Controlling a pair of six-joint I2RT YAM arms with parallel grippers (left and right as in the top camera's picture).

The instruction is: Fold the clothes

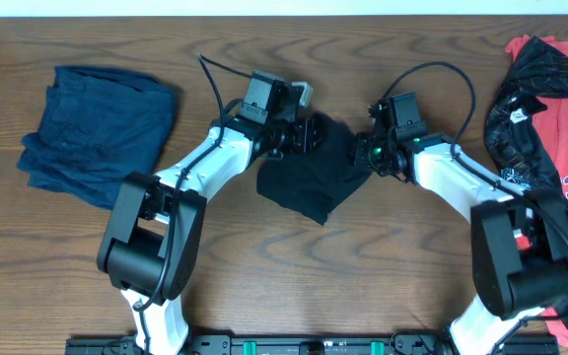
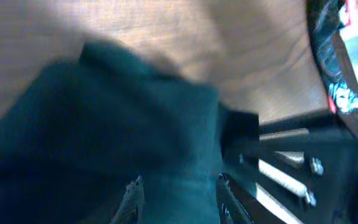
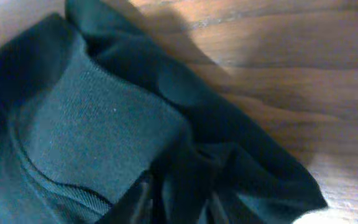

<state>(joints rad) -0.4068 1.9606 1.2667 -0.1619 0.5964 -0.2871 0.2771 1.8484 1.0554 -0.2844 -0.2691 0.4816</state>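
Cloth check, overhead: the black garment (image 1: 309,187) lies central on the tabletop (image 1: 363,286), your left jaws at its 11 o'clock corner, right jaws at its 2 o'clock edge. Left wrist, blurred: jaws part open over the garment (image 2: 117,137). Right wrist: jaws clamp a garment (image 3: 104,124) fold at 6 o'clock.

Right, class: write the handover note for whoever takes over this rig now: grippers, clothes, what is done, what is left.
Grippers: the left gripper is part open over the black garment at its upper edge; the right gripper is closed on a bunch of the same cloth at its right side.
Clothes: the black garment lies crumpled mid-table, the blue garment far left, the red and black clothes heaped at the right edge.
Done: the blue garment looks folded.
Left: fold the black garment, then the heap.
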